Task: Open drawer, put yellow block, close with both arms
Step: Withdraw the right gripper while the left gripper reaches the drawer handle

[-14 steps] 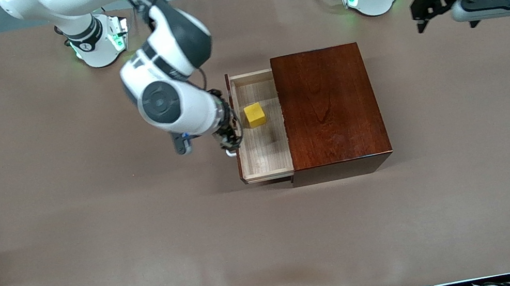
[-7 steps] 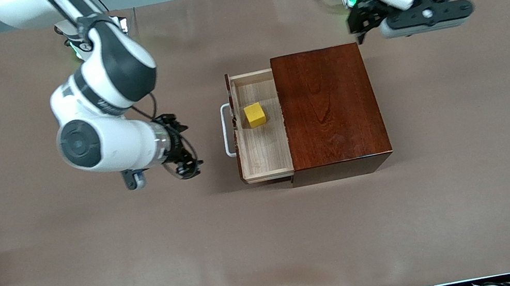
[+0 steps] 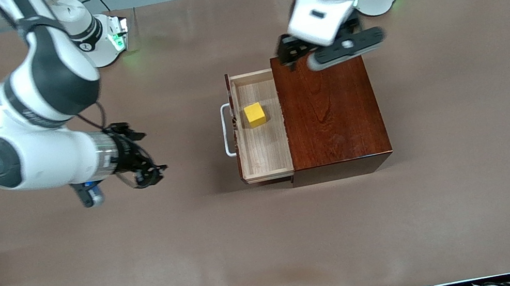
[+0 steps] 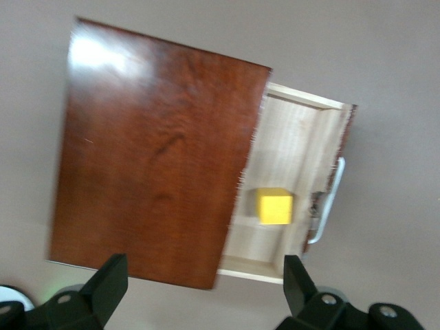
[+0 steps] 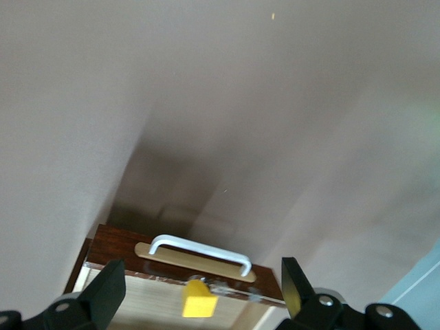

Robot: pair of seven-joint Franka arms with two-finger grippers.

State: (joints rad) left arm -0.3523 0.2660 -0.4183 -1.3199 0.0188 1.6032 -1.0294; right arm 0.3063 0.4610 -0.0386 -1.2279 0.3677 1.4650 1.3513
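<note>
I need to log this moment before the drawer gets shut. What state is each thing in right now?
Drawer: pulled open, handle free.
Yellow block: lying in the drawer, nothing gripping it.
Wooden box: upright on the table.
Right tool: open, empty, over bare table toward the right arm's end.
Left tool: open, empty, over the box's edge nearest the arms' bases.

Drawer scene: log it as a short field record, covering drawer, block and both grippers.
drawer: pale wood drawer pulled out of the glossy reddish-brown wooden box
handle: white U-shaped bar handle, nothing gripping it
block: small yellow cube resting on the drawer floor
right gripper: open, empty, over the brown table cover, apart from the handle
left gripper: open, empty, over the box's top edge nearest the bases
</note>
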